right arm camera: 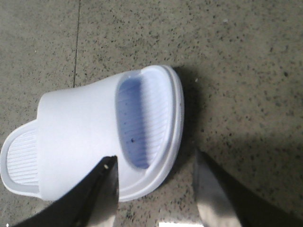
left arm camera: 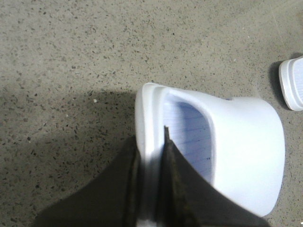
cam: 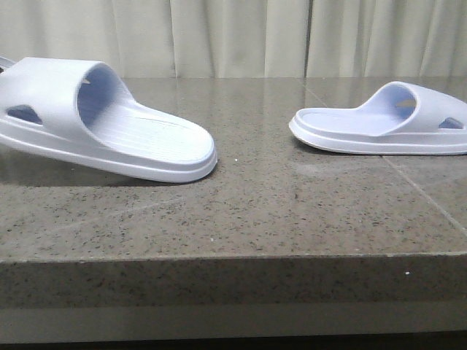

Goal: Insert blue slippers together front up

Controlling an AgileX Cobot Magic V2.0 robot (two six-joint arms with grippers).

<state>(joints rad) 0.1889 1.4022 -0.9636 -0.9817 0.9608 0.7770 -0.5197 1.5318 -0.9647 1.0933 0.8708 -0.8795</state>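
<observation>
Working from the left, we have the left slipper (cam: 102, 120) pinched at its toe-end rim by the left gripper (left arm camera: 152, 156), one finger inside on the ribbed footbed and one outside against the sole; in the front view it appears to sit tilted on the stone table (cam: 241, 211), heel toward the middle. To do this step well, we judge the clamp must stay square on the rim so the foam does not twist, and the toe should be raised before the two meet. Well apart to the right lies the right slipper (cam: 383, 120), flat, its open end toward the other slipper. Over it the right gripper (right arm camera: 154, 189) hangs with jaws spread wide, one finger above the strap and one past the outer sole edge, holding nothing; we would lower it straight until the fingers straddle the sidewall, then close. Both wrists look down steeply at the tabletop, each arm behind its own slipper.
</observation>
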